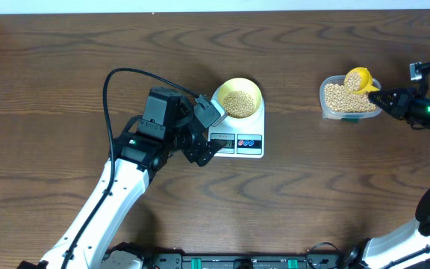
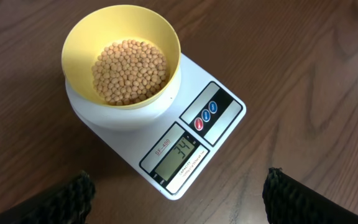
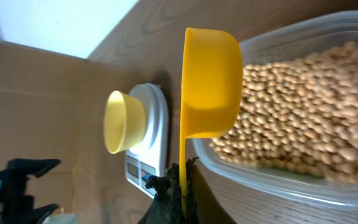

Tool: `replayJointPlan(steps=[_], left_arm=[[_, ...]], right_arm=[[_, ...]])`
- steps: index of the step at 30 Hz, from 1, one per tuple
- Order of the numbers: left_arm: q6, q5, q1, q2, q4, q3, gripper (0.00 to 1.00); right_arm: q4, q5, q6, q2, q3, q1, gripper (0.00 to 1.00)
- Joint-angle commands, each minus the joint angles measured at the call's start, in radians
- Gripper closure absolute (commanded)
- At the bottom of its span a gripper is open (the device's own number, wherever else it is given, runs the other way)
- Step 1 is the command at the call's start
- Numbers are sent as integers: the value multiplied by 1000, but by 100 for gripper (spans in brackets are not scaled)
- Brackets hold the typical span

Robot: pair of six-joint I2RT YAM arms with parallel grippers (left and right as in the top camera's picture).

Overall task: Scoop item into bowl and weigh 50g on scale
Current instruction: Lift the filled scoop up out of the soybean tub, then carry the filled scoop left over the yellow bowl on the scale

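Jaws wide on the left gripper [image 2: 185,202] over the scale [image 2: 225,90] bearing the bowl [image 2: 79,34] of beans [image 2: 129,71]; right gripper [image 3: 180,186] pinches the scoop [image 3: 210,81] above the tub [image 3: 278,186] — only the left wrist view reads the display [image 2: 179,155]: 34.

Pale yellow bowl [image 2: 79,43], tan beans [image 2: 129,71], white scale [image 2: 194,71], yellow scoop [image 3: 210,81], brown wood-grain table [image 2: 303,50]
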Motion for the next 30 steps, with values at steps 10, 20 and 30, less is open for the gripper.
replayJointPlan(steps=[10, 20, 30], left_arm=[[2, -6, 5, -4, -3, -2, 12], [2, -6, 5, -4, -3, -2, 12], [2, -6, 5, -4, -3, -2, 12]], right_arm=[[3, -211, -20, 10, 10, 20, 99], [18, -211, -10, 10, 10, 119, 99], [165, -240, 141, 10, 10, 235, 99]])
